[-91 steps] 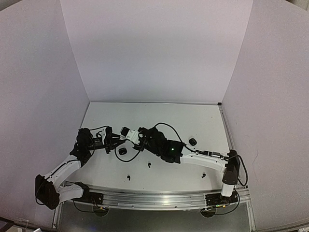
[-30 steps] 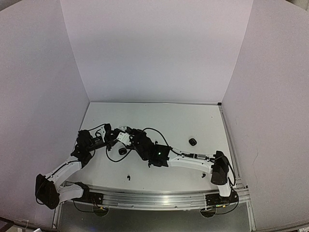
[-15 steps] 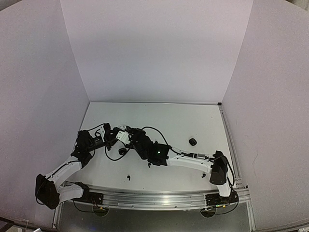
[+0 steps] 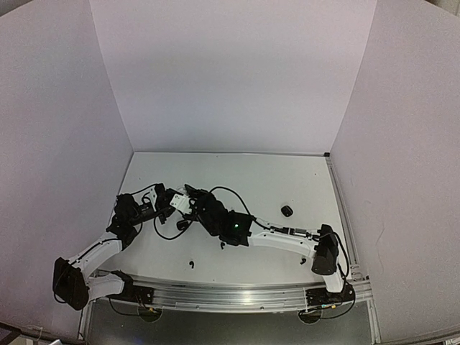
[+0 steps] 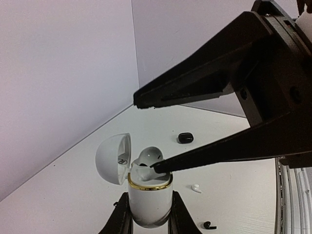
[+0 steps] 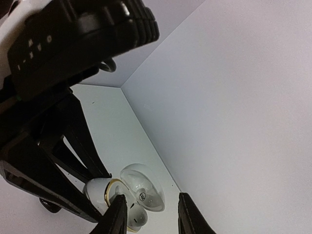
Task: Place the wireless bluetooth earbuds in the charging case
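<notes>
While the left claw [image 5: 149, 215] pinched the open-lidded white case [image 5: 150, 201] at the bottom centre of its wrist view, a white earbud [image 5: 147, 157] sat in the case's mouth, the spread right claw [image 5: 145, 135] just above.

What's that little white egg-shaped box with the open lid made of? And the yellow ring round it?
The small white rounded charging case looks like smooth, glossy hard plastic: its open lid has a soft sheen. The thin gold ring round its mouth shines like metal, though it could be gold-coated plastic; the look leaves that open.
</notes>
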### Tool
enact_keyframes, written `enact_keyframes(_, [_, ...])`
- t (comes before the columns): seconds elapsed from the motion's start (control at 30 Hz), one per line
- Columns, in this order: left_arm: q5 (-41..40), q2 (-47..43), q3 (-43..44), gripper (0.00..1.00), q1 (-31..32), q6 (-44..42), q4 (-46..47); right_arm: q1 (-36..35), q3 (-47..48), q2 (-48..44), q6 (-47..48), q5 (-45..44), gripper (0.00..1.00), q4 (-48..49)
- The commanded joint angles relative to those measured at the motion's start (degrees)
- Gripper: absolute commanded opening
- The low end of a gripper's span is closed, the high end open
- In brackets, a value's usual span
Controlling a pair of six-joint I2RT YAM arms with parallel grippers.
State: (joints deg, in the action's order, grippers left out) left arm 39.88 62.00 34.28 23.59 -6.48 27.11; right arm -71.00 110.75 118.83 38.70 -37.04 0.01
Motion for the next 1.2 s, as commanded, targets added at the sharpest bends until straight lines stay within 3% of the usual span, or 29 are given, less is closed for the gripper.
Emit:
enact_keyframes(0.0, [-0.8, -0.8, 0.9, 0.0, 0.3, 0.7, 6.4, -1.2, 1.1, 1.0, -0.1, 2.5, 0.35, -2.3])
enact_keyframes(0.43, [-2.3, -0.6, 0.6, 0.0, 0.2, 5.1, 6.6, -0.8, 5.6, -6.2, -12.4, 10.1, 0.64, -3.4])
enact_keyframes(0.7, [-2.2, -0.7, 0.4, 0.0, 0.2, 8.9, 6.8, 5.3, 2.4, -14.7, -36.1, 13.4, 0.73, -4.4])
enact_keyframes(0.77, [-2.1, -0.7, 0.3, 0.0, 0.3, 10.3, 6.9, 8.8, 1.2, -16.7, -46.8, 12.5, 0.76, -8.9])
enact_keyframes(0.93, [-2.2, -1.1, -0.2, 0.0, 0.2, 12.3, 7.1, 17.5, 3.1, -16.0, -70.8, 6.7, 0.72, -37.4])
enact_keyframes(1.07, [-2.3, -1.4, -0.6, 0.0, 0.3, 11.7, 7.2, 21.3, 2.3, -12.4, -82.6, 11.0, 0.7, -52.1])
enact_keyframes(1.17, [-2.1, -1.4, -0.7, 0.0, 0.3, 11.3, 7.1, 22.0, 2.9, -7.4, -86.6, 14.1, 0.63, -60.7])
